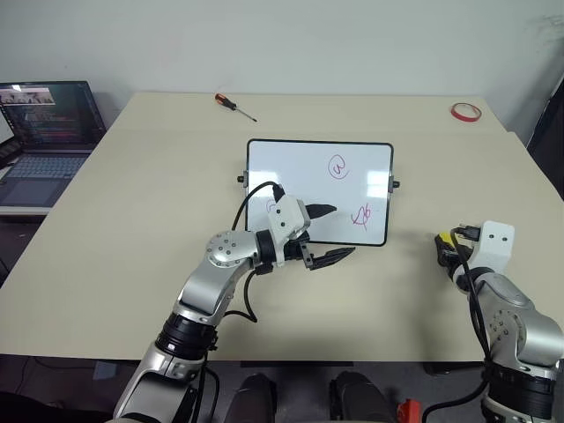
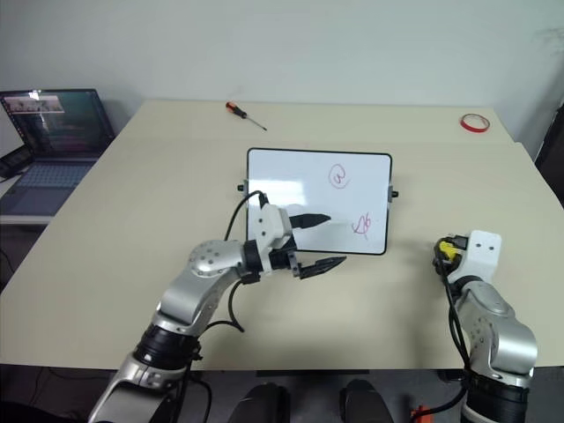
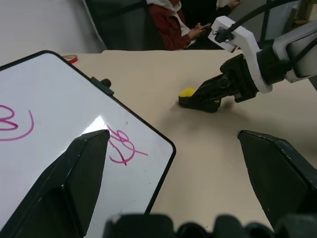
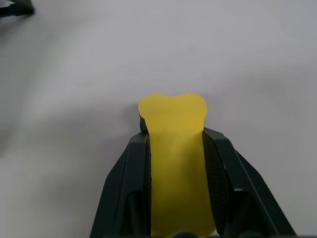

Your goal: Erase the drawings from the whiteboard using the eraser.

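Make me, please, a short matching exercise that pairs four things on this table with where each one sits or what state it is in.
Things:
1. eraser
2. whiteboard
3. screwdriver
4. tape ring

Places or states:
A. far right corner of the table
B. clamped in the right gripper, down on the table
C. middle of the table, pink scribbles on it
D. far edge, left of middle

Pairs: 1-B, 2-C, 3-D, 4-A

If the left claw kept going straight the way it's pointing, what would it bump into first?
Probably the right gripper shut on the yellow eraser, which lies ahead between the left gripper's open fingers. Before that, bare table; depth is hard to judge.
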{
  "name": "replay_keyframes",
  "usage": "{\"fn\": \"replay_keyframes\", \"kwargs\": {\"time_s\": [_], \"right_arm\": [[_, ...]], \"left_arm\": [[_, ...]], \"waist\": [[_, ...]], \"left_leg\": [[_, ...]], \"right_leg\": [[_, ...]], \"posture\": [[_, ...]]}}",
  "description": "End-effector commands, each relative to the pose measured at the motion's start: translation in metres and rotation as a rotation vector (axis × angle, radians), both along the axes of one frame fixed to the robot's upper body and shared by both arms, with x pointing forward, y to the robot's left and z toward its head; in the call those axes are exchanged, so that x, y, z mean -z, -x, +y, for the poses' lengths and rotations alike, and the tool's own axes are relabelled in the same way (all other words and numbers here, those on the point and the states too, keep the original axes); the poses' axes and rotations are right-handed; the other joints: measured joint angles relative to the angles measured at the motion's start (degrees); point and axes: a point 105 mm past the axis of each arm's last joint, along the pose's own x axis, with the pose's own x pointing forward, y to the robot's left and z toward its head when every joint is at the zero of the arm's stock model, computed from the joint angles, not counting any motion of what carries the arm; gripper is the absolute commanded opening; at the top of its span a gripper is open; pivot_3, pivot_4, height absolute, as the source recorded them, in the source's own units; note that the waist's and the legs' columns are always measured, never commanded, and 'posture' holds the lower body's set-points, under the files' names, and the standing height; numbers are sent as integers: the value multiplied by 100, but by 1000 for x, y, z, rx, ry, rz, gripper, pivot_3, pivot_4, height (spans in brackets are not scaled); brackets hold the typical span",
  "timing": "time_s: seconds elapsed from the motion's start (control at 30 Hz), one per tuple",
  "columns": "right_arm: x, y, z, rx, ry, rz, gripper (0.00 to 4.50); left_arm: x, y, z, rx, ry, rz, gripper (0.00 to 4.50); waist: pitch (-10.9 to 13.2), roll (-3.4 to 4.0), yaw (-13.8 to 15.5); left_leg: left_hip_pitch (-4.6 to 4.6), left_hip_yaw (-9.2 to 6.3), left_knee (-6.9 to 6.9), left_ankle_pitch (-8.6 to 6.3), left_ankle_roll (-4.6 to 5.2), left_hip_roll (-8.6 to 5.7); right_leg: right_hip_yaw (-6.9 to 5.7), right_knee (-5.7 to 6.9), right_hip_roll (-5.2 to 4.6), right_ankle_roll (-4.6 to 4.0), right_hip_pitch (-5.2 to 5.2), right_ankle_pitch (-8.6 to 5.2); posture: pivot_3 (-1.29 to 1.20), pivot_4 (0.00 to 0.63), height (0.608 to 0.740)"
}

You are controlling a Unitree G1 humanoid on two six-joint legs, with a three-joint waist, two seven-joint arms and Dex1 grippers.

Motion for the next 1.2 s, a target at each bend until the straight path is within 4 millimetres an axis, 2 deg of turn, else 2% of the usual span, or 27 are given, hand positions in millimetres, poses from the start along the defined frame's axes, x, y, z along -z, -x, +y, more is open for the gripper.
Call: {"fn": "replay_keyframes", "kwargs": {"time_s": [0.03,0.2,0.33,0.47,0.53,0.7,0.9,1.0,1.2], "right_arm": [[-26,-3,2,-27,76,-114,1092],[-36,-2,12,-86,120,-177,1092],[-49,2,28,-184,183,-255,1092],[-55,-1,44,-279,220,-309,1092],[-56,-4,59,-347,229,-334,1092],[-63,-19,97,-489,247,-424,1092],[-71,-45,121,-511,165,-469,1092],[-72,-53,127,-518,157,-477,1092],[-56,-61,116,-486,234,-399,1092]], "left_arm": [[-15,-3,7,-82,28,-64,4500],[-11,-4,20,-223,65,-67,4500],[14,2,29,-296,64,-33,4500],[28,4,30,-319,75,-19,4500],[34,3,30,-328,77,-18,4500],[35,0,25,-313,84,-39,4500],[29,-2,19,-298,103,-54,4500],[27,-2,17,-290,103,-57,4500],[22,-1,15,-282,110,-64,4500]], "waist": [[0,0,1],[0,0,3],[0,1,0],[0,0,14],[0,0,16],[0,0,-7],[0,0,8],[0,0,7],[-1,1,8]], "left_leg": [[0,-1,0,0,0,0],[-1,-2,-1,0,0,0],[-1,-1,-1,0,0,1],[0,-2,2,0,0,0],[4,-5,2,0,0,-1],[6,0,0,0,0,-1],[4,-3,1,0,0,-1],[3,-3,1,0,0,-2],[2,-3,1,0,0,-2]], "right_leg": [[-1,0,0,0,0,0],[0,-2,-5,0,0,0],[0,-4,-9,0,0,0],[-2,-2,-10,0,2,0],[-5,0,-10,0,6,0],[-3,-1,-9,0,4,0],[-5,0,-9,0,4,0],[-6,0,-14,0,3,0],[-6,0,-16,0,1,0]], "posture": [[0,150,740],[0,150,740],[0,150,740],[0,150,740],[0,150,740],[0,150,740],[0,150,740],[0,150,740],[0,150,740]]}}
